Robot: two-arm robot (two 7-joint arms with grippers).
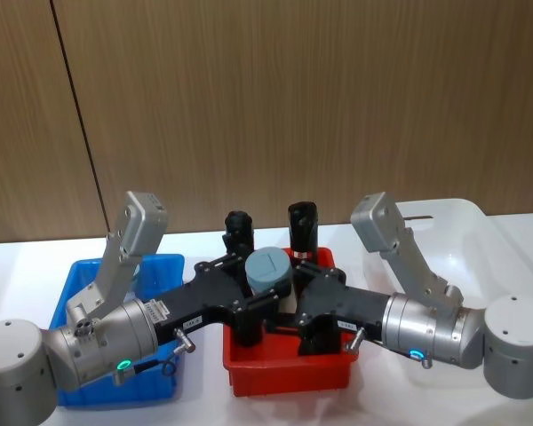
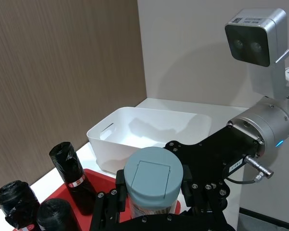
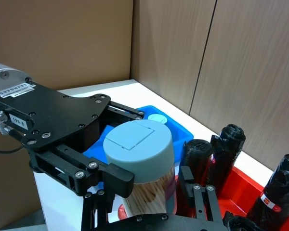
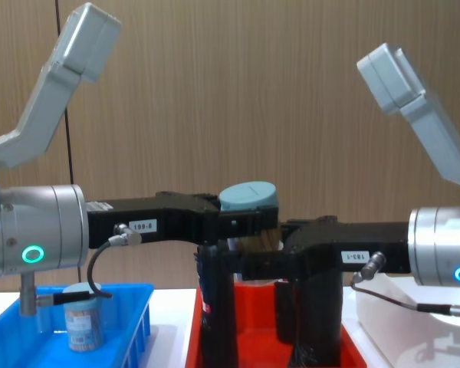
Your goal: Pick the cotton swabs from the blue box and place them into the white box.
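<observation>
One cotton swab jar [image 1: 268, 271], clear with a pale blue-grey lid, hangs in the air above the red bin. My left gripper [image 1: 254, 303] reaches in from the left and is shut on it. My right gripper [image 1: 295, 300] reaches in from the right and is closing on the same jar [image 3: 139, 159] from the other side. Another cotton swab jar [image 4: 83, 322] stands in the blue box [image 1: 82, 282] at the left. The white box [image 1: 466, 232] sits at the right, beyond the right arm, and looks empty in the left wrist view [image 2: 111, 132].
The red bin [image 1: 284, 377] stands between the two boxes, directly under the grippers. It holds several upright black wrapped rolls [image 1: 239, 231]. A wood-panelled wall runs close behind the white table.
</observation>
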